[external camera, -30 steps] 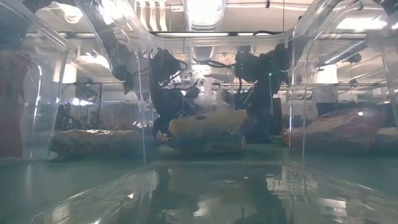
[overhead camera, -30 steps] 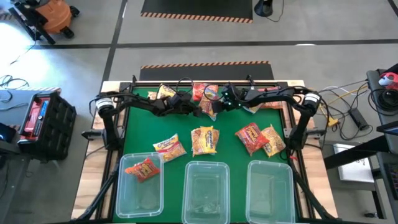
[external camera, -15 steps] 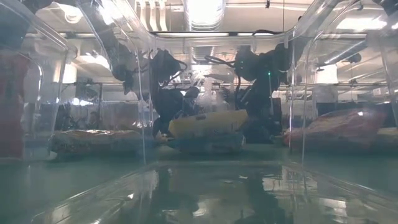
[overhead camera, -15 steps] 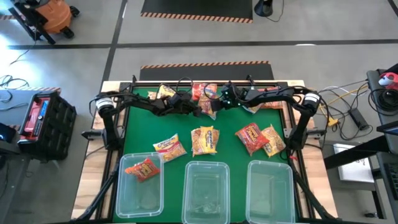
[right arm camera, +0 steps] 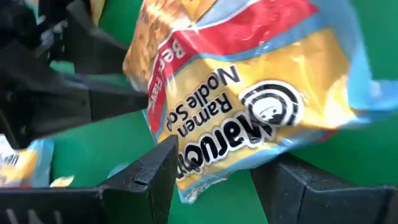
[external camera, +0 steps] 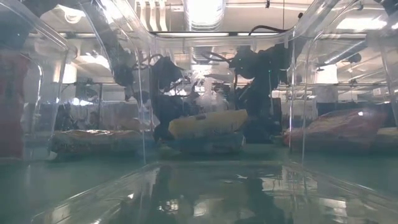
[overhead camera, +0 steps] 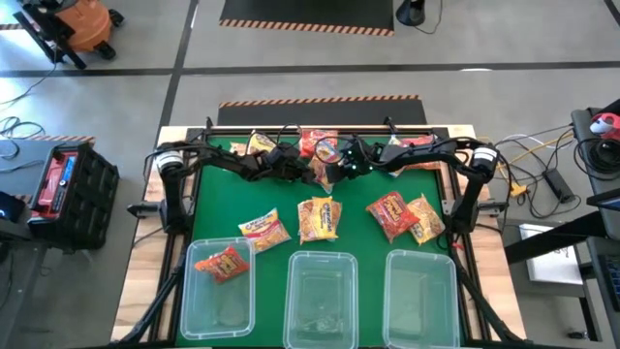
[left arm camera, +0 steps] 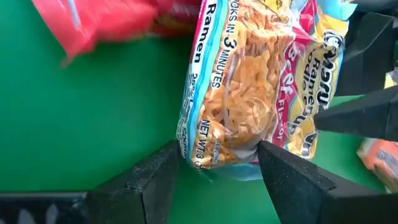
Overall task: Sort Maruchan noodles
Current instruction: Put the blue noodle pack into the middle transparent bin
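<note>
**Two sets of jaws around one beef ramen packet**

Two grippers meet at the back middle of the green surface (overhead camera: 291, 199), both part open around the same yellow-pink beef packet (left arm camera: 249, 93). The left gripper (overhead camera: 312, 173) is around one short end of it: in the left wrist view its two dark fingers (left arm camera: 152, 177) sit well apart on either side of the wrapper's edge. The right gripper (overhead camera: 334, 167) is at the opposite end, and in the right wrist view the wrapper, printed "Maruchan Ramen Noodle Soup", lies between that arm's fingers (right arm camera: 155, 168), with the left arm's fingers showing dark beyond it. The packet (overhead camera: 325, 170) spans the small gap between the two grippers, near the far edge.

Around it, more packets lie along the back: a red one (overhead camera: 312, 143) just behind the grippers, a yellow one (overhead camera: 258, 144) toward the left arm, and another red one (overhead camera: 417, 145) partly under the right arm.

Nearer the front, five packets lie in a loose row: a yellow-pink packet (overhead camera: 263, 231), a yellow packet (overhead camera: 319, 218) on top of another, a red packet (overhead camera: 390, 213) and, touching it, another yellow packet (overhead camera: 425, 219).

Three clear tubs line the front edge. The left tub (overhead camera: 194, 301) holds one orange packet (overhead camera: 223, 261); the middle tub (overhead camera: 323, 320) and right tub (overhead camera: 423, 320) show no packets.
</note>
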### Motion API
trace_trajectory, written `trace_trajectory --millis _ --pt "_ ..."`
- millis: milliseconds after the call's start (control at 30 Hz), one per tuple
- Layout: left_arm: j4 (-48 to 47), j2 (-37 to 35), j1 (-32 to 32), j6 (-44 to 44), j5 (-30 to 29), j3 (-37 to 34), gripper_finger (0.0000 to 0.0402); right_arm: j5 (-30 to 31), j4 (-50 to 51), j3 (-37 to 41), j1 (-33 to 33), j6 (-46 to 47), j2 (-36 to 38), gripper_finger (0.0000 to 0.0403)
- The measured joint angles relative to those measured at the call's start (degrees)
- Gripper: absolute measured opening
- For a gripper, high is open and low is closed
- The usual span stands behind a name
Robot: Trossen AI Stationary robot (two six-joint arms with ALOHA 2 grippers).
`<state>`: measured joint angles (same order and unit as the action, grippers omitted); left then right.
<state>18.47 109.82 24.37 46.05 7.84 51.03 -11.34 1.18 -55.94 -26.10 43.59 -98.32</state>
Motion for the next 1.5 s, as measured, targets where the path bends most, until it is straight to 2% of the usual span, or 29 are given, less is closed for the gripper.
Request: trace_trajectory --millis 267,467,633,767,833,1200,1500 --pt "-4.3 -1.9 -1.7 3.0 7.9 -0.2 0.0208 -1.7 3.1 0.0 1.9 0.8 0.3 0.0178" --pt "-10.1 -4.8 -2.8 2.6 9.6 -0.2 0.0207 -1.6 5.1 -0.1 1.9 0.4 0.4 0.0178" --pt "-12.5 -9.3 -2.5 -0.2 7.4 -0.2 0.0207 -1.4 5.8 -0.1 1.9 -0.1 0.4 0.0178" --pt "-15.5 -11.7 -2.3 -2.7 -0.6 -0.2 0.0207 -1.2 6.2 -0.1 1.9 -0.9 0.4 0.0178" --pt "-15.0 -11.8 -1.8 -2.9 -2.7 -0.2 0.0207 -1.2 6.2 -0.1 1.9 -1.2 0.4 0.0178" --pt "-9.6 -6.4 -1.6 -0.4 -4.2 -0.2 0.0207 -1.1 6.5 -0.1 2.2 -3.8 0.4 0.0178" --pt "-3.7 -3.0 -1.6 1.0 -2.4 1.0 0.0207 -1.1 6.7 -0.1 2.2 -4.7 0.2 0.0178"
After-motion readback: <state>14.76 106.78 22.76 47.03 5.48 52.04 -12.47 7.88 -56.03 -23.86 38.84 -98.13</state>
